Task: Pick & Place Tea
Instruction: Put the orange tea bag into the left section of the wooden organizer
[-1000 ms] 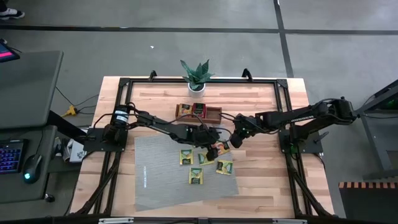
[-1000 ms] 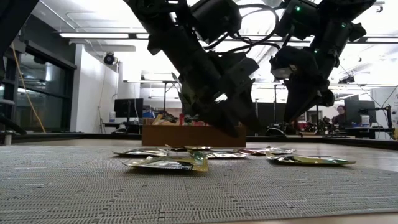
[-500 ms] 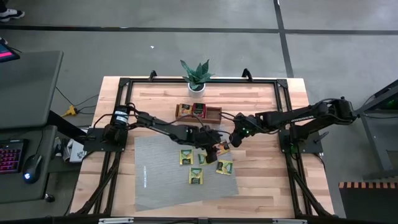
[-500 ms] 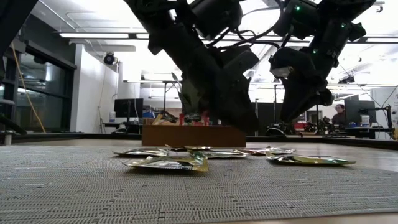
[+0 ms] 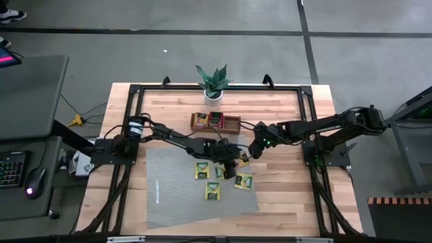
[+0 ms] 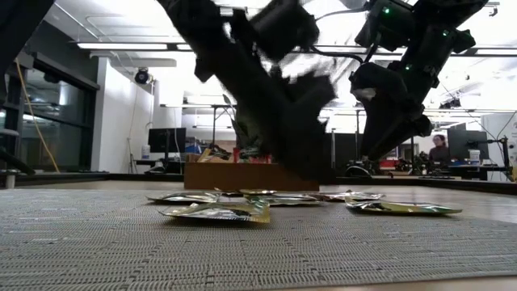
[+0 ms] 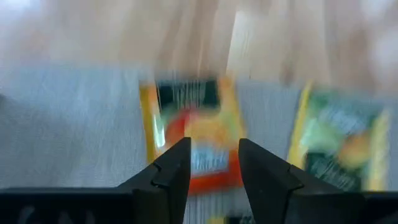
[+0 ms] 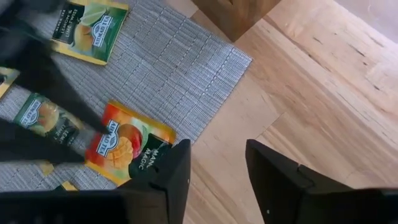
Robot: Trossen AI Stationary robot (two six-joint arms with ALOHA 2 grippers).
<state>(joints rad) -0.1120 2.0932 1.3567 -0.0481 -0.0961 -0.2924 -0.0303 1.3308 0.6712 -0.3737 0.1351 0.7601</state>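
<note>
- at the far right corner of the grey ribbed mat (image 5: 174, 197), close to the counter's (image 5: 287, 108) bare wood: one small flat square sachet, orange-red with a mango picture and a dark label (image 8: 127, 152), lying flat and just inside the mat's edge.
- directly above it: left gripper (image 7: 213, 149), jaws a narrow gap apart with the sachet visible through the gap; no sure sign of a clamp on it, so likely the pinch in hand.
- just beside, over the bare wood: right gripper (image 8: 217, 155), jaws apart, nothing between them, clear of the sachet.
- near on the mat: several more flat sachets, among them a green and yellow one (image 7: 333, 146) right next to the orange-red one.
- beyond the mat's far edge: brown wooden three-compartment tray (image 5: 233, 123), probably the place for the tea.
- for a good pick: press down square to the mat, straddle one edge of the flat packet, close slowly, and avoid catching the green neighbour or the mat's ribs.
- before any lift: check for a firm hold, since a thin, slick packet may slide out.
- best to keep the right arm back, given how close the two arms sit.
</note>
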